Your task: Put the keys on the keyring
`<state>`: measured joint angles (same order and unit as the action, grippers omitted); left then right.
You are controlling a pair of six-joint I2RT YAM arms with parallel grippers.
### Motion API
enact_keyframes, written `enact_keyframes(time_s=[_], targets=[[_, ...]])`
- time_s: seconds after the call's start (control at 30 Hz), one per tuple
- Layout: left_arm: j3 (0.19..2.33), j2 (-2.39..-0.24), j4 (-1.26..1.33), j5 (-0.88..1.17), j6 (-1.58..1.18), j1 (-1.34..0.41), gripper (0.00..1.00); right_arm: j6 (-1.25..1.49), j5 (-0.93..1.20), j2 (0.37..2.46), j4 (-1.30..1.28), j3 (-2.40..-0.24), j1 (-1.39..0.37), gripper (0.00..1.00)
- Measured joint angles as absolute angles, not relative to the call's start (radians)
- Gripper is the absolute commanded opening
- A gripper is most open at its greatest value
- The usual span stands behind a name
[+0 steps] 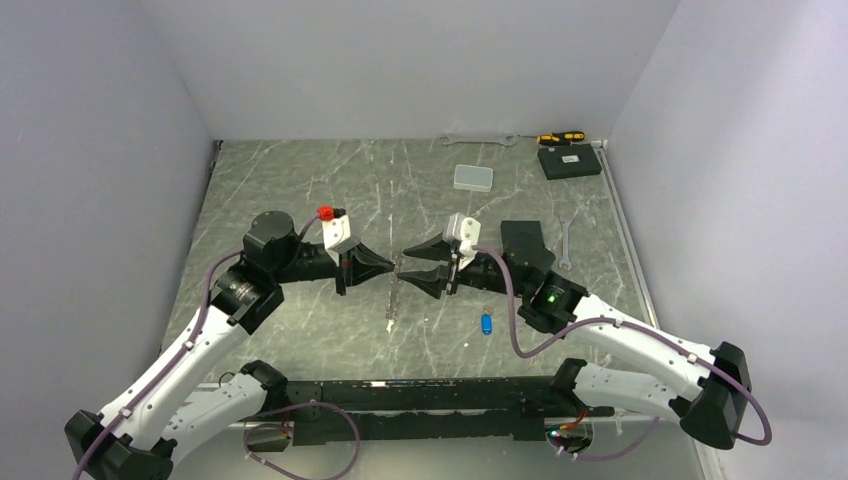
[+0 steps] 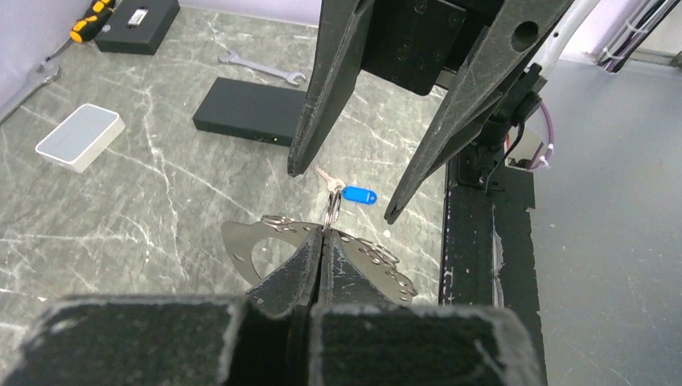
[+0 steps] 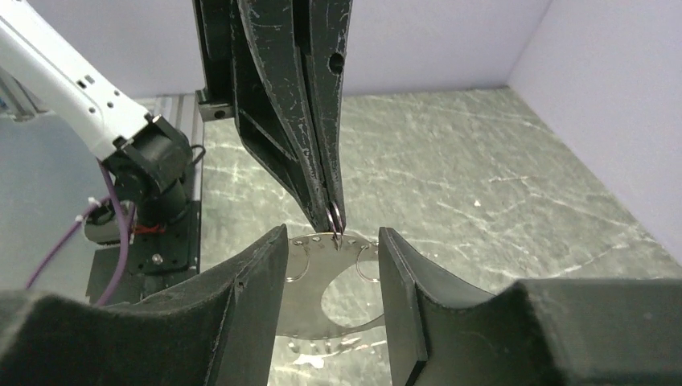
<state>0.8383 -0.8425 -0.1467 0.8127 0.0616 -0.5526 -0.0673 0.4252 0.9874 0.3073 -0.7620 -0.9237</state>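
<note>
Large thin silvery oval metal keyring [image 2: 237,239] held up between two hands, ready for threading.

Pinched at a small wire loop by the tightly closed tips of the left hand [image 2: 323,235], seemingly lifted off the grey marbled table [image 1: 300,190], probably to keep it steady and reachable. Flanked by the parted, empty fingers of the right hand [image 3: 332,237], touching nothing, likely lining up. Below the right hand, loose on the table: tiny key with a bright blue plastic tag [image 1: 487,323], not yet threaded. Plain silvery key not made out. Far beyond both hands: pale flat rectangular box [image 1: 473,178], lid shut, contents hidden.
</note>
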Motion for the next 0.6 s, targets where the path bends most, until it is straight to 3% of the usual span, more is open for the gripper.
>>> enact_keyframes(time_s=[0.6], targets=[[0.849,-0.915,-0.226,0.788,0.112,-0.553,0.0,-0.234,0.391,1.088,0.008,-0.921,-0.925,0.34]])
